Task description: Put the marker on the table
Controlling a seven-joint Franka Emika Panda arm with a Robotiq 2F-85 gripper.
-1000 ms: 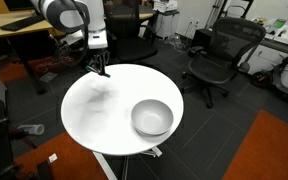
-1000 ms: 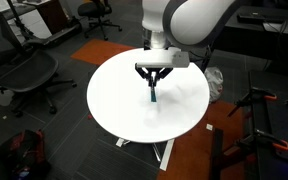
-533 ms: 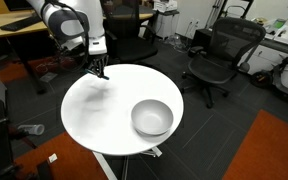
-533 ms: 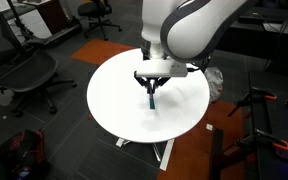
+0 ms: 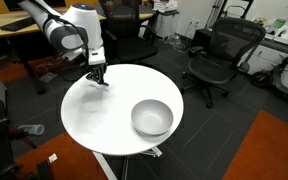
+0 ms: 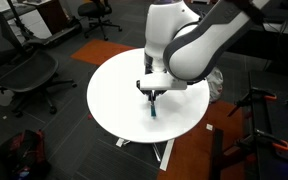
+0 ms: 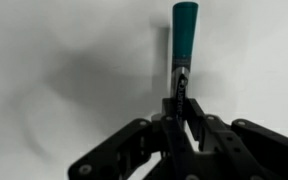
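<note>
- The marker point(image 7: 184, 30) is sitting pinched around its middle, and its teal end is sticking straight out past the tips, as I am seeing it in the wrist view.
- In an exterior view the marker point(image 6: 154, 107) is held nearly level across the tips, roughly along the surface.
- I am keeping the fingers point(image 7: 192, 115) clamped on the marker, one on each side of the dark barrel, with no gap showing.
- The worktop point(image 7: 64, 60) is filling the wrist view behind the marker, and a faint shadow is lying just beside the teal end, so I am judging the tip to be very near the surface. I cannot tell whether it is touching.
- In both exterior views the fingers point(image 6: 152, 92) point(image 5: 98, 76) are hovering low over the round white worktop point(image 5: 94, 120), inside its rim.
- A grey bowl point(image 5: 152, 117) is standing on the worktop well apart from the fingers, and the patch under the tips is bare.
- As I am reading it, the carry is done and the placing is not. What is remaining is to bring the marker into contact, spread the fingers and let it lie flat.
- I am expecting the round barrel to roll a little once freed.
</note>
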